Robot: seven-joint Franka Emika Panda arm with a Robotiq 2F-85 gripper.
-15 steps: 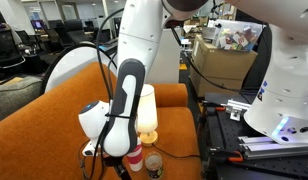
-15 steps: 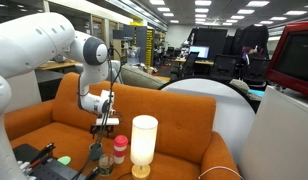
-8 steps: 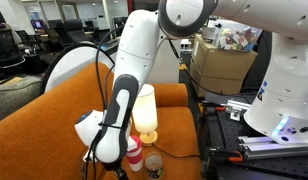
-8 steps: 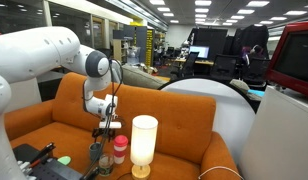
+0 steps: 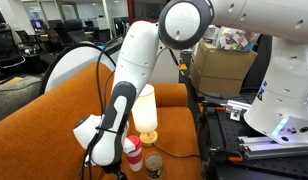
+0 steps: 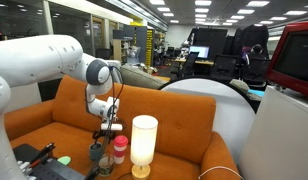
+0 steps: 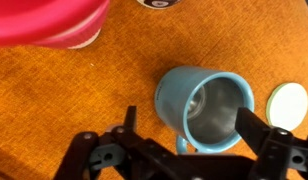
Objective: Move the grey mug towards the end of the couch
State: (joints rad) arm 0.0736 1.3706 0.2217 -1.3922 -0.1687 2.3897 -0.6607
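In the wrist view the grey mug, blue-grey outside with a shiny metal inside, stands upright on the orange couch. My gripper is open, with one black finger on each side of the mug and close above it. I cannot tell whether the fingers touch it. In an exterior view the gripper hangs just over the dark mug on the couch. In an exterior view the arm reaches down to the couch seat, and the mug is hard to make out there.
A red-and-white tumbler stands right beside the mug. A glowing cream lamp is just past it. A white disc lies on the mug's other side. A cardboard box and black equipment flank the couch.
The arm has bent lower and brought the gripper down toward the mug. The mug, tumbler and lamp have not moved.
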